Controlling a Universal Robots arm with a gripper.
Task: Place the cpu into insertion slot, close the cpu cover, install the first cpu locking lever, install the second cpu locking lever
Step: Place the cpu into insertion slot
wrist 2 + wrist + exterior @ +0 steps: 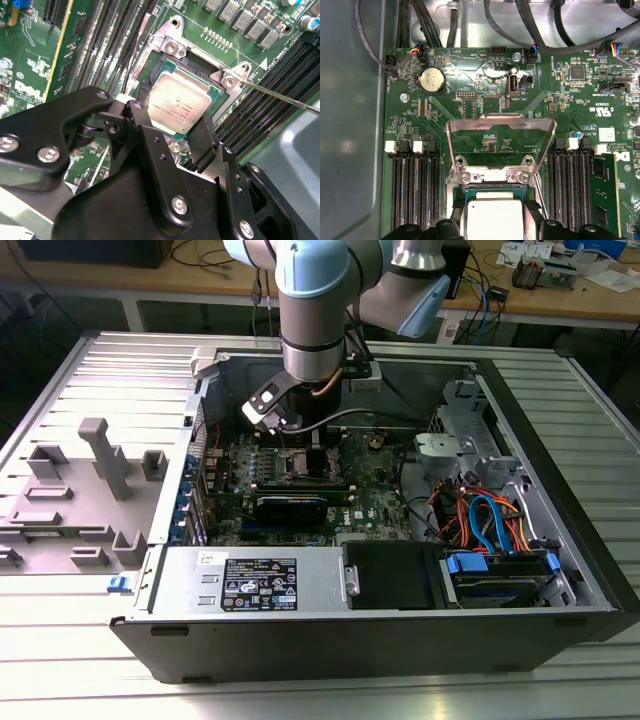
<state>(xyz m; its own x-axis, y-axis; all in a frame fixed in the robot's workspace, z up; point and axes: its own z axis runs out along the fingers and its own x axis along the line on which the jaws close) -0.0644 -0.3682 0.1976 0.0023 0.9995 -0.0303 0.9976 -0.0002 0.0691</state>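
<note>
The claw (172,118) has one grey chip (181,99) between its two open fingers (144,125), right at the square socket (171,48). The chip has tiny writing on top. Just past the claw, one silver cover (500,122) stands open, with two screws (464,177) at its hinge.

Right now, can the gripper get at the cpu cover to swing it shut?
Probably yes. The cpu cover stands flipped open at the far edge of the insertion slot, with nothing lying across it. The gripper hangs right over the cpu seated in the slot, so the cover is close by.
</note>
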